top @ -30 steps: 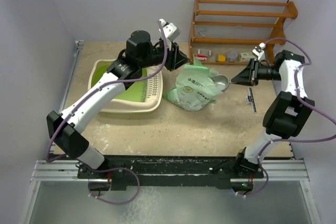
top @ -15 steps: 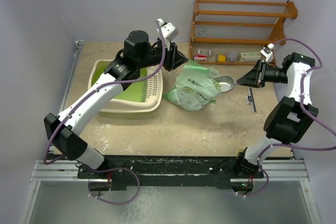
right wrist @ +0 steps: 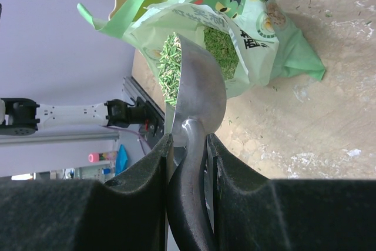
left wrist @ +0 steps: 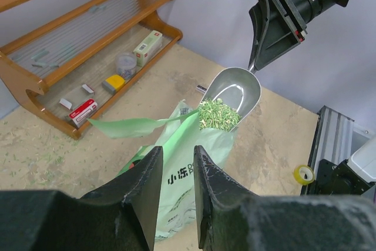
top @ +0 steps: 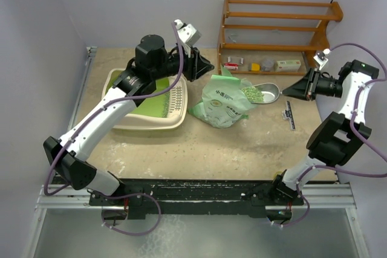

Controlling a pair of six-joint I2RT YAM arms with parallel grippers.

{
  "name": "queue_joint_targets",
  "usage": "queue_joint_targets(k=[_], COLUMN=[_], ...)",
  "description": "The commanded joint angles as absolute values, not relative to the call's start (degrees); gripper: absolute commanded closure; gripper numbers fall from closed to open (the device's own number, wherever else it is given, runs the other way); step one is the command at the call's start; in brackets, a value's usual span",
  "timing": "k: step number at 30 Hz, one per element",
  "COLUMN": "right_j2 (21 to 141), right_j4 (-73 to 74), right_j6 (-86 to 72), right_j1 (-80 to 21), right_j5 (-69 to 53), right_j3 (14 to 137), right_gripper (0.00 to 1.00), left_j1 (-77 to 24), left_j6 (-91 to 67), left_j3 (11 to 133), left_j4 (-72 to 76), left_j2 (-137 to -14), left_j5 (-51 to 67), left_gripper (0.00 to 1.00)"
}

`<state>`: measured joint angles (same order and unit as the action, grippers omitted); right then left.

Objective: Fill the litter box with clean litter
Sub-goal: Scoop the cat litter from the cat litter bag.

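The cream litter box (top: 151,126) with its lime-green inside sits at the left of the table. To its right lies the pale green bag (top: 222,106), mouth open. My right gripper (top: 291,90) is shut on the handle of a metal scoop (top: 263,93), held just right of the bag's mouth and carrying a heap of green litter (top: 253,93). The right wrist view shows the handle clamped between my fingertips (right wrist: 188,136) and litter (right wrist: 170,57) on the scoop (right wrist: 200,86). My left gripper (top: 207,64) hovers above the bag's top-left, jaws narrowly apart (left wrist: 177,150) with nothing between them.
A wooden rack (top: 275,28) stands at the back right with small boxes (top: 289,64) under it. A thin dark tool (top: 290,115) lies on the table near the right arm. A yellow tape roll (left wrist: 302,174) lies by the rail.
My right gripper has drawn the scoop rightward out of the bag's mouth, and it now carries litter. The left gripper has shifted slightly up and left.
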<state>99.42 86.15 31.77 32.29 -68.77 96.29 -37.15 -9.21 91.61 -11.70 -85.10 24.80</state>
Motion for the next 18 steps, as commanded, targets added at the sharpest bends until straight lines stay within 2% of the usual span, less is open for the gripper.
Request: queue_joint_targets(k=[1, 18], right_j2=[99.9, 101.7], right_j4=[90.3, 85.4], right_j6=[33.8, 31.3], right_j1=[33.1, 34.5], right_j5=[-74.3, -78.2], right_j3=[98.0, 95.8], right_gripper=[1.00, 1.00], left_j1=[-36.9, -36.9], left_j6=[-8.7, -10.8], left_j3=[92.9, 88.3], left_j4=[-9.9, -8.5], left_j2=[-82.3, -80.2], left_j5=[24.0, 24.0], left_gripper=[0.75, 0.76])
